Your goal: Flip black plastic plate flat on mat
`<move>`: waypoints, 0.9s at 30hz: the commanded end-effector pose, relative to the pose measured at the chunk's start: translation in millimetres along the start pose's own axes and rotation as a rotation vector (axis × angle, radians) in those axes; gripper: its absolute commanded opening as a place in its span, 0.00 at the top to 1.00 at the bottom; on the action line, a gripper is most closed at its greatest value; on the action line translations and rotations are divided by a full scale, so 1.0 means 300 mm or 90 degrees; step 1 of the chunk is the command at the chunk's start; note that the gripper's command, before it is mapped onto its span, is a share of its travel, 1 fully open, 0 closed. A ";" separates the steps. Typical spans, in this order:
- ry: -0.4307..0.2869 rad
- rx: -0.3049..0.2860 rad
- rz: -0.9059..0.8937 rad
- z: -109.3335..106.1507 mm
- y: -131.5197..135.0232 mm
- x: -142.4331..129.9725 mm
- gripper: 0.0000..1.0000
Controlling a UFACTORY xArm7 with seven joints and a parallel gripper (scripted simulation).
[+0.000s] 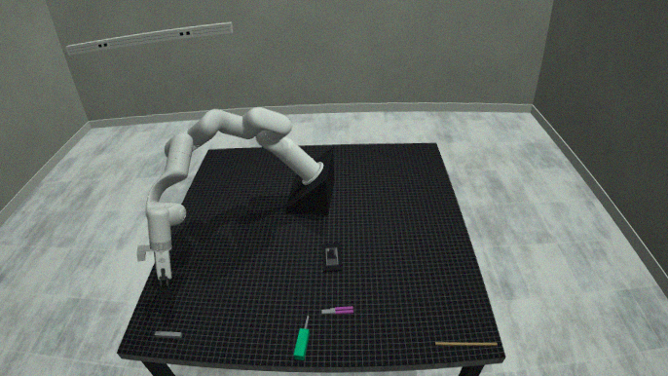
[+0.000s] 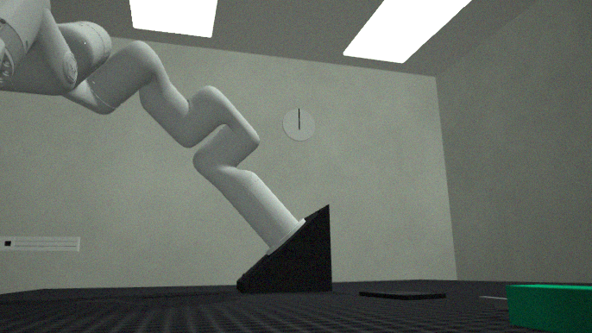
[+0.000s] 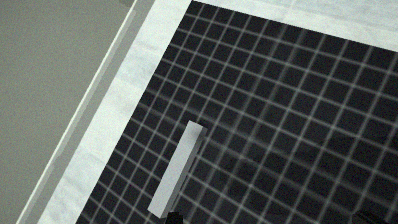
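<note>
Five small things are seen on the gridded mat (image 1: 399, 205) that covers the bench (image 1: 146, 366). Farthest left in the top view, the claw (image 1: 165, 280) is held pointing down over the mat's left edge, its fingers spread wide with nothing between them; it is carried by a white arm (image 1: 229, 126) that is arched back to a black wedge base (image 1: 312, 195) near the mat's middle rear. Below the claw, near the front left corner, a grey bar (image 1: 167, 334) is laid flat; in the wrist view the same bar (image 3: 177, 167) is shown running diagonally just inside the mat's edge, with the pale floor (image 3: 115, 125) beyond it. Further right, at the front edge, a green block (image 1: 302, 344) with a thin grey pin at its far end is set down, and just behind it a short pink and grey stick (image 1: 338, 310) is laid crosswise. The plate (image 1: 332, 257) is found near the mat's centre, in front of the wedge base and well apart from the claw, with a paler patch on its upper face; in the exterior view the plate (image 2: 402, 295) is seen as a thin dark slab lying flat on the mat, to the right of the base (image 2: 298, 259) and left of the green block (image 2: 550, 305). Farthest right, near the front right corner, a thin tan rod (image 1: 465, 344) is laid along the front edge.
</note>
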State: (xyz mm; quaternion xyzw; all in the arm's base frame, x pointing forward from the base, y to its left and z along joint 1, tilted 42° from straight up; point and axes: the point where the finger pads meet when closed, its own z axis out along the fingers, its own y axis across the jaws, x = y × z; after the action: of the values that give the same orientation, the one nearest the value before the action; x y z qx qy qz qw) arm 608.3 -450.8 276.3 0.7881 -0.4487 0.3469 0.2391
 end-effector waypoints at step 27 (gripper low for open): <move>-0.241 -0.052 -0.410 -0.105 -0.359 -1.229 0.00</move>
State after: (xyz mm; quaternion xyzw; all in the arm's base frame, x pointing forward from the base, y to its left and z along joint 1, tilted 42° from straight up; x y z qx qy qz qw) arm 579.8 -218.1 38.1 0.9136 -0.2751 0.1305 0.2694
